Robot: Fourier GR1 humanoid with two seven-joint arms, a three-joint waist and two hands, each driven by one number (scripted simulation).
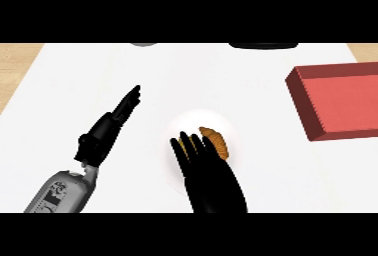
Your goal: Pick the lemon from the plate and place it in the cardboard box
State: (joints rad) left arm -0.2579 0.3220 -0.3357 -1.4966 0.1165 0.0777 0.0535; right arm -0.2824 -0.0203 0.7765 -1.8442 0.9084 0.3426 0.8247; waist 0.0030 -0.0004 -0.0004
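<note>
A white plate (193, 120) lies at the middle of the counter. On its right part rests an orange-brown elongated item (215, 143), one of two things on the plate; the other, the yellow lemon, shows between my right hand's fingers. My right hand (203, 167) lies over the plate with straight fingers pointing away from me, just left of the item and touching or nearly touching it. My left hand (111, 127) is stretched out open to the left of the plate, fingers pointing up and right. A red-brown box (343, 100) stands at the right edge.
The white counter (221, 70) has wooden strips at its far left and right. A dark object (262, 45) and a grey object (144, 44) peek in at the top edge.
</note>
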